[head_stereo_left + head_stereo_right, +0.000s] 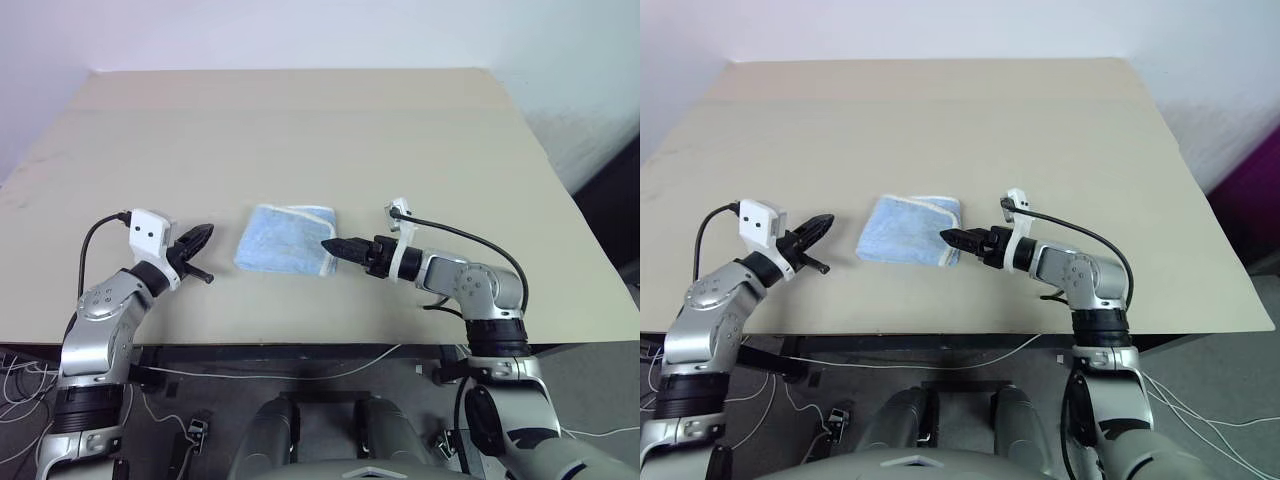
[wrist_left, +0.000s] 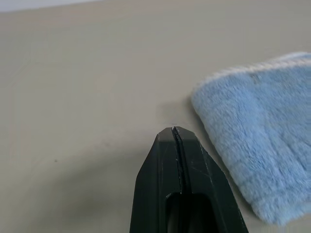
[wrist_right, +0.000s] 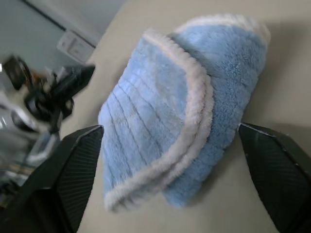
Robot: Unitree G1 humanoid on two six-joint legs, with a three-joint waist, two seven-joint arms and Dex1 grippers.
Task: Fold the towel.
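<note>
The towel (image 1: 285, 238), light blue terry with white piped edging, lies folded into a small thick square on the table near the front middle. My right gripper (image 1: 330, 246) is at the towel's near right corner, pointing left. In the right wrist view its fingers (image 3: 73, 160) stand wide apart and open, with the towel's (image 3: 165, 111) folded edge reaching between them, ungripped. My left gripper (image 1: 200, 238) hovers a short way left of the towel, apart from it. It is shut and empty, its tips (image 2: 174, 131) pressed together beside the towel's corner (image 2: 252, 136).
The beige table (image 1: 300, 130) stretches wide behind and to both sides of the towel. Its front edge (image 1: 300, 345) runs just below both arms. Cables (image 1: 300, 368) hang under that edge.
</note>
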